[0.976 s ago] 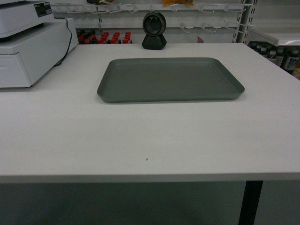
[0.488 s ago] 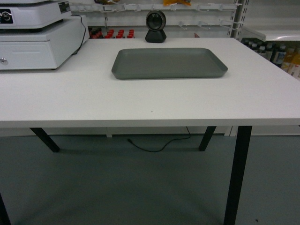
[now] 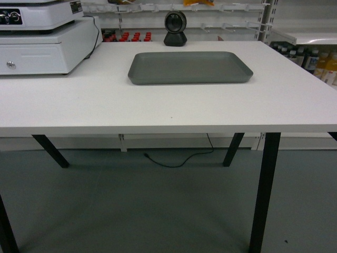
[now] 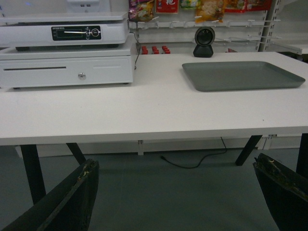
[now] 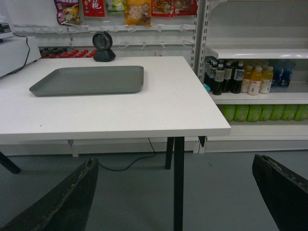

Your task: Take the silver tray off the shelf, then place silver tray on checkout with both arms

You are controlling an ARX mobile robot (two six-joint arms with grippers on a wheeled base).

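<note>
The dull grey-silver matte metal tray (image 3: 190, 67), shallow and rectangular with rounded corners and a low rim, is lying flat on the big white flat-topped checkout table (image 3: 158, 113) with thin black angled legs, sitting toward the back half and a bit right of the middle in the head view, nothing inside it. Just behind the tray there's a small round black scanner on a stand (image 3: 175, 29), close to the far edge, not touching the tray. Over at the back left corner is a white cash drawer box (image 3: 45, 47) with a white machine stacked on top, well apart from the tray. A thin black cable (image 3: 176, 159) lies on the grey floor under the table. The left gripper (image 4: 178, 190) hangs low in front of the table edge, black fingers (image 4: 72, 192) spread wide apart with nothing between them, and the right gripper (image 5: 178, 192) is the same deal, fingers (image 5: 284, 185) wide apart out in the air, holding nothing. In the right wrist view, white store shelves (image 5: 255, 50) beside the table hold rows of drink bottles (image 5: 245, 77)
</note>
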